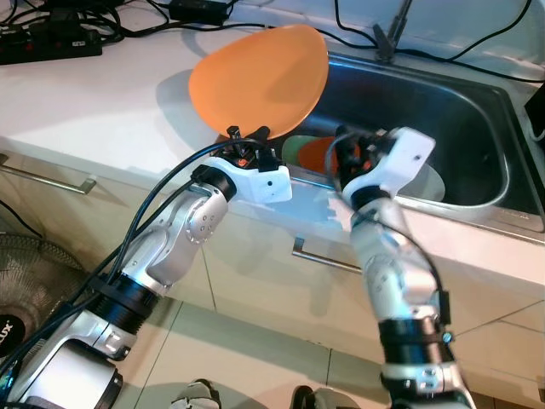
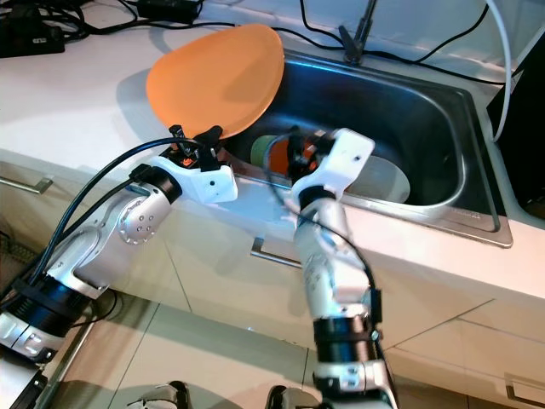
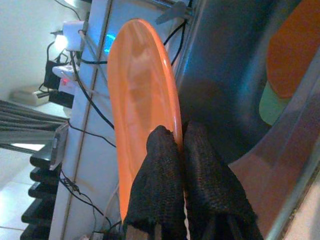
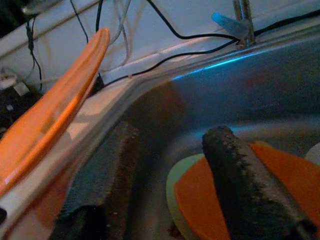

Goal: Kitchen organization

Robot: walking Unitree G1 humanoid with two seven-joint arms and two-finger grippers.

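Note:
A large orange plate (image 1: 260, 81) hangs tilted above the left rim of the steel sink (image 1: 460, 106). My left gripper (image 1: 247, 136) is shut on its lower rim, and in the left wrist view both black fingers (image 3: 165, 170) pinch that edge. My right gripper (image 4: 170, 132) is open just inside the sink's near left part, with nothing between its fingers. Below it on the sink floor lie a smaller orange plate (image 4: 280, 185) on a pale green plate (image 4: 172, 182). A white plate (image 2: 379, 179) lies to their right.
A faucet (image 1: 387, 34) stands behind the sink. A black power strip (image 1: 47, 43) and cables lie at the back of the white counter (image 1: 94, 102). Cabinet handles (image 1: 51, 179) sit below the counter front. A fan (image 1: 25, 273) stands on the floor at left.

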